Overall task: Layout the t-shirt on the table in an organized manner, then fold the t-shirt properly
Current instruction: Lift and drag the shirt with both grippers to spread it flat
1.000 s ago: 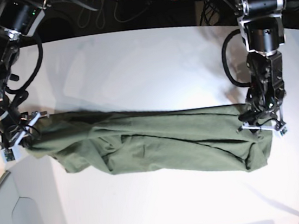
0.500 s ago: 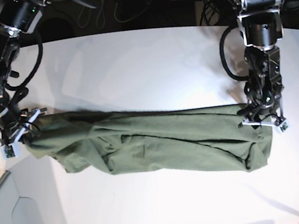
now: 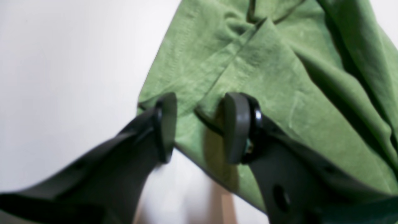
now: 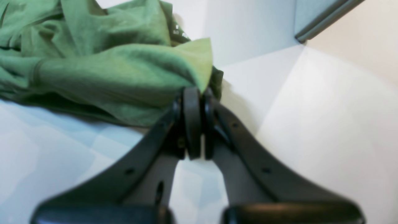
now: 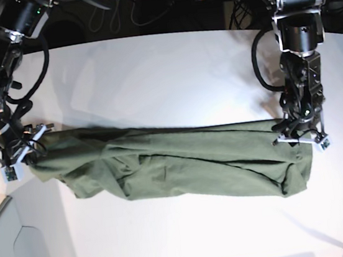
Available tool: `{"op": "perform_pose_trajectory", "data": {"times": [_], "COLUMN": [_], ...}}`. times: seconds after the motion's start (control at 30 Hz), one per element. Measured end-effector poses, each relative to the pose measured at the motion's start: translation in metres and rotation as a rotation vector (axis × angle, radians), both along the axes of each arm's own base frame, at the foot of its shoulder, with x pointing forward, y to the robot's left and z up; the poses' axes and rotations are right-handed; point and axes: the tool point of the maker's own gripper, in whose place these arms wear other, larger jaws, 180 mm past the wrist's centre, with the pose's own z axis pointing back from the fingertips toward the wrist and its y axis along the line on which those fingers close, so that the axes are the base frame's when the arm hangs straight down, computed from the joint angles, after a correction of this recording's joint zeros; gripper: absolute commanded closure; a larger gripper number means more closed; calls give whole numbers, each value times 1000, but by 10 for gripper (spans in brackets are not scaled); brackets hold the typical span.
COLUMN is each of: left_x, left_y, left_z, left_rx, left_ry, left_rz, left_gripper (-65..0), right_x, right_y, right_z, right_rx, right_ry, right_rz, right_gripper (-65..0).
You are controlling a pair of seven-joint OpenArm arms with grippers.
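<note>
Olive-green and wrinkled, the t-shirt (image 5: 176, 165) lies stretched in a bunched band across the white surface (image 5: 165, 73), still in the laying-out step. The right end effector (image 4: 197, 121) is clamped on one end of the cloth; the left end effector (image 3: 199, 127) stands parted astride a fold at the other. Next, by this view, the left must close before both spread the shirt flat.

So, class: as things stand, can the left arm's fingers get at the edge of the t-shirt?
Probably yes. The left gripper stands open with its fingers straddling the t-shirt edge on the table; nothing blocks them from closing.
</note>
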Motion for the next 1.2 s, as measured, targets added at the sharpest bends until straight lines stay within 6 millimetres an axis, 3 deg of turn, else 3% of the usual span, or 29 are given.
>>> {"op": "perform_pose_trajectory", "data": {"times": [0.07, 0.37, 0.63, 0.83, 1.07, 1.2], "left_x": [0, 0, 5, 8, -26, -60], "left_y": [0, -1, -3, -8, -23, -20], "left_z": [0, 0, 8, 54, 79, 90], "left_rx": [0, -5, -5, 31, 30, 43], "left_ry": [0, -1, -21, -158, -182, -201], "left_rz": [0, 1, -6, -39, -98, -95], "left_gripper": [-230, -6, 0, 0, 0, 0], "right_x": [0, -12, -10, -9, -10, -30], "right_y": [0, 0, 0, 0, -5, -6], "right_z": [0, -11, -8, -8, 12, 16], "right_rx": [0, 0, 0, -2, -45, -87], "right_ry": [0, 36, 26, 25, -19, -9], "right_rz": [0, -1, 0, 1, 0, 6], "right_gripper": [0, 0, 0, 0, 0, 0]}}
